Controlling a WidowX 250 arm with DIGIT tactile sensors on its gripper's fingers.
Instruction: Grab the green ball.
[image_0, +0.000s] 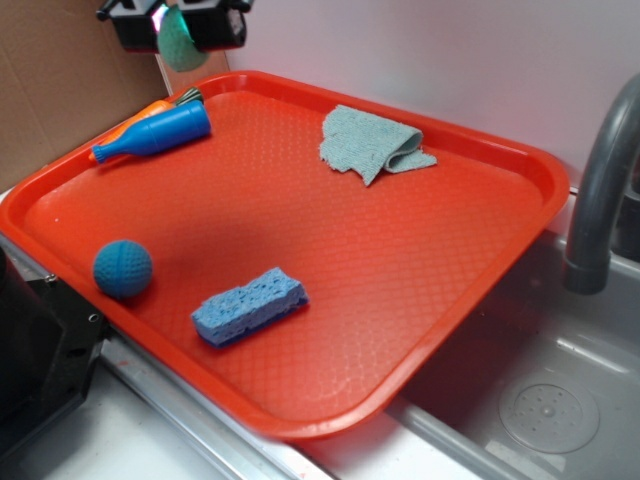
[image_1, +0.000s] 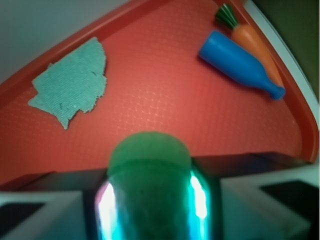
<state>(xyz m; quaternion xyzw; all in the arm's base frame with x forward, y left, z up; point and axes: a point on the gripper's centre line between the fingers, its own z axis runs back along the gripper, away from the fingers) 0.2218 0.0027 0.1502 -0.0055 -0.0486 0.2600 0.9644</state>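
Note:
The green ball hangs high above the tray's far left corner, pinched between the black fingers of my gripper. In the wrist view the green ball fills the bottom centre, blurred, with the jaws pressed against both its sides and my gripper shut on it. The ball is clear of the red tray, well above its surface.
On the tray lie a blue ball near the left edge, a blue sponge, a blue bottle beside a toy carrot, and a teal cloth. A grey faucet and sink basin stand at the right.

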